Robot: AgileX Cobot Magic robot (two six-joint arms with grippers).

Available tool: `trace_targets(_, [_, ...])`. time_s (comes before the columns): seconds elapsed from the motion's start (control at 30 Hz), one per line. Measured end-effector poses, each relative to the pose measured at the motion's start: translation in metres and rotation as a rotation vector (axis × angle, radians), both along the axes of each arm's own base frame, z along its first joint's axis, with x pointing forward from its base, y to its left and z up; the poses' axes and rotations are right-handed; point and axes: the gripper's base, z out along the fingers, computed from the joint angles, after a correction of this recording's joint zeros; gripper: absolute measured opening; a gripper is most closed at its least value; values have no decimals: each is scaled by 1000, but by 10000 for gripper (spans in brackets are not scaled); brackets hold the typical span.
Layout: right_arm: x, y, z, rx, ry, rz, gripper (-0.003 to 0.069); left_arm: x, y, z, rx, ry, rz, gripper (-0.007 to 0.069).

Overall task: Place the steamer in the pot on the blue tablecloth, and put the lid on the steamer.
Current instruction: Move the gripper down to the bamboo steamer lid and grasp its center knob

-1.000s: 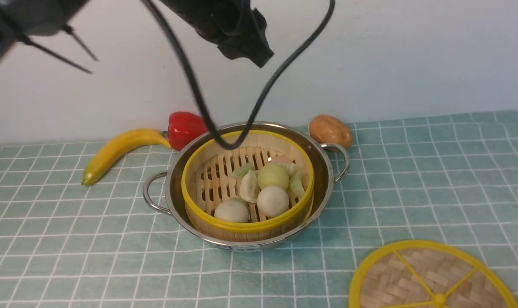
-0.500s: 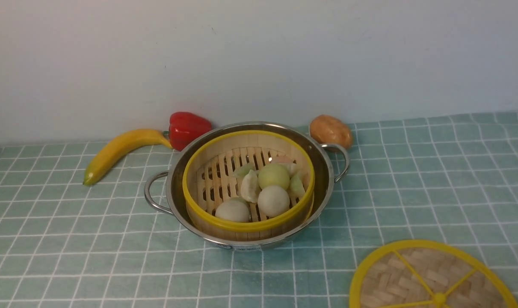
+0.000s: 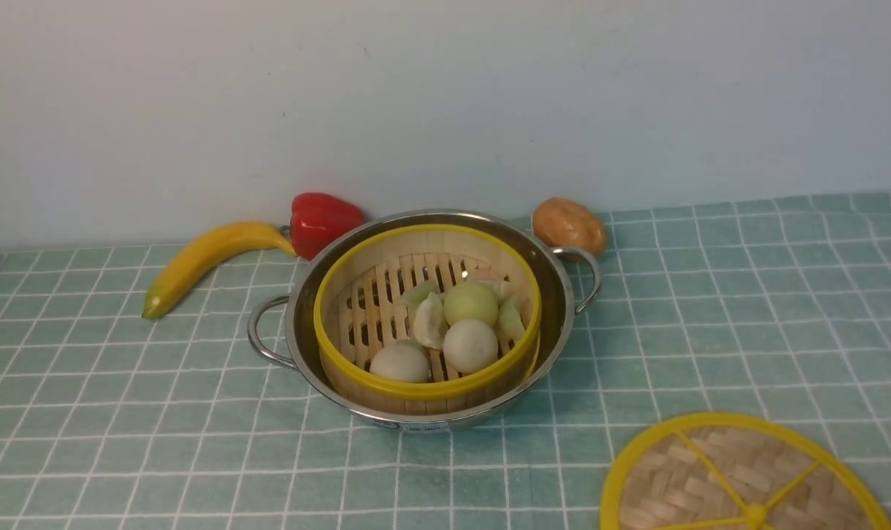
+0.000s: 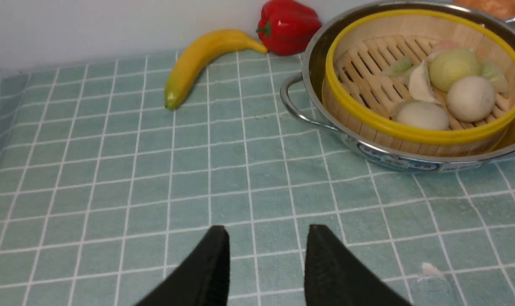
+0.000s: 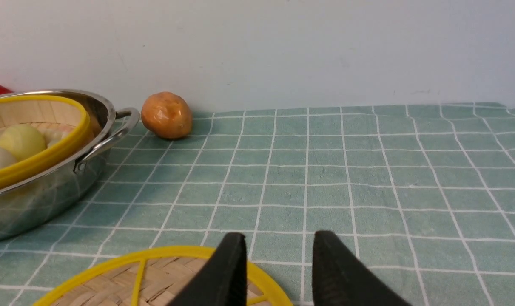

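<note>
Left gripper (image 4: 266, 228) and right gripper (image 5: 278, 233) hold jaws apart; lid (image 3: 710, 471) is partly cropped.

Left end effector (image 4: 266, 228) and right end effector (image 5: 279, 233) are black, tapered.

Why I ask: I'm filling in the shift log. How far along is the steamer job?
Done: the steamer sits inside the pot on the blue tablecloth. In hand: nothing; the left end effector and right end effector are both open and empty, the right one by the rim of the lid. Left: the lid lies flat on the cloth beside the pot and has to go onto the steamer.
</note>
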Motion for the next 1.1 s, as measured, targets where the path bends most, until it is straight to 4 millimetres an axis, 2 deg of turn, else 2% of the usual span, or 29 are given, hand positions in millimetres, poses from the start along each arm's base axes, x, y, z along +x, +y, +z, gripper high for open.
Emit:
trace_targets(0.03, [0,0,0,0,0,0,240,1,0,-2,0,1,1,243])
trace_targets(0.13, [0,0,0,0,0,0,240,14,3,-28,-5,-30,23,243])
trace_targets(0.23, [0,0,0,0,0,0,240,18,4,-51,0,-80,42,243])
trace_targets(0.53, [0,0,0,0,0,0,240,-3,7,-98,71,-218,62,243])
trace_targets(0.8, [0,0,0,0,0,0,240,-9,7,-126,67,-272,72,243])
trace_targets(0.9, [0,0,0,0,0,0,240,-10,7,-143,64,-265,74,243])
trace_targets(1.0, [0,0,0,0,0,0,240,-9,7,-150,58,-263,77,243])
trace_targets(1.1, [0,0,0,0,0,0,240,-9,7,-149,48,-289,81,243])
